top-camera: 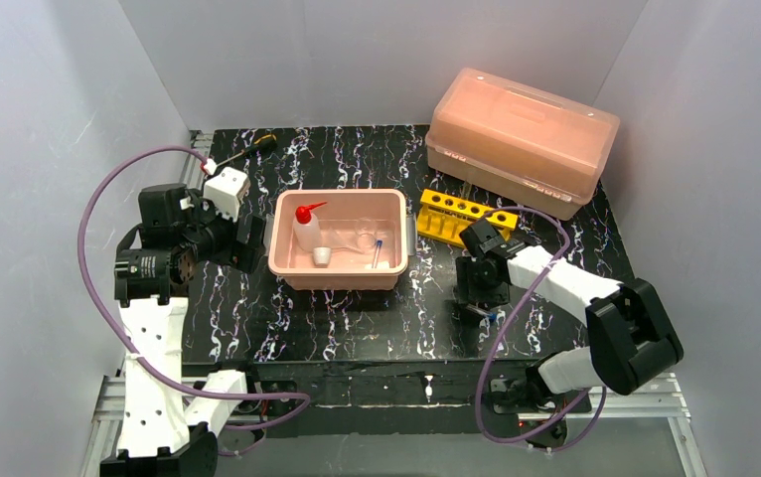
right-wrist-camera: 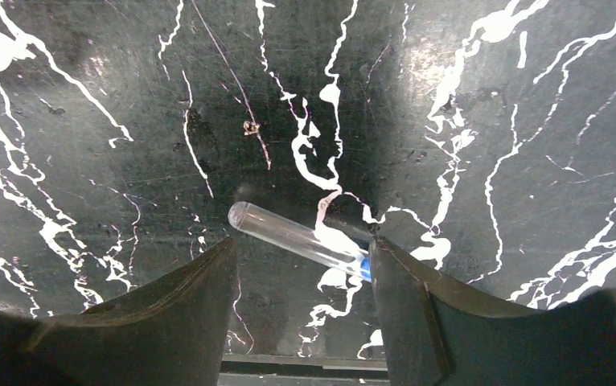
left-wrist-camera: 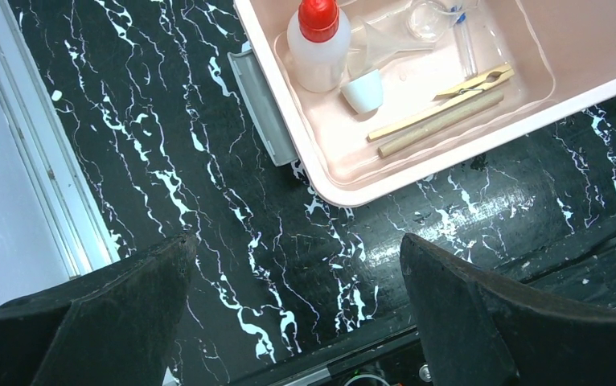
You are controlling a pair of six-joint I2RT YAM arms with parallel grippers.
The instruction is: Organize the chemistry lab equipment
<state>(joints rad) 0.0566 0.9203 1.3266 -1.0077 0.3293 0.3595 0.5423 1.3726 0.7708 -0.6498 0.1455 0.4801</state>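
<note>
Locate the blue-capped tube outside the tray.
Right wrist view: the tube lies on the table inside the open right gripper; from above, right of the pink tray, in front of the yellow rack.

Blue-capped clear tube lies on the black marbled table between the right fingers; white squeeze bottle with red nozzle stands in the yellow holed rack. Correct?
No: the white squeeze bottle with red nozzle stands in the pink plastic tub, not the yellow holed rack; the left wrist view shows it.

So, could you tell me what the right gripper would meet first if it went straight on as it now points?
Most likely the blue-capped tube, lying on the black table between the right gripper's fingers; depth is unclear.
</note>
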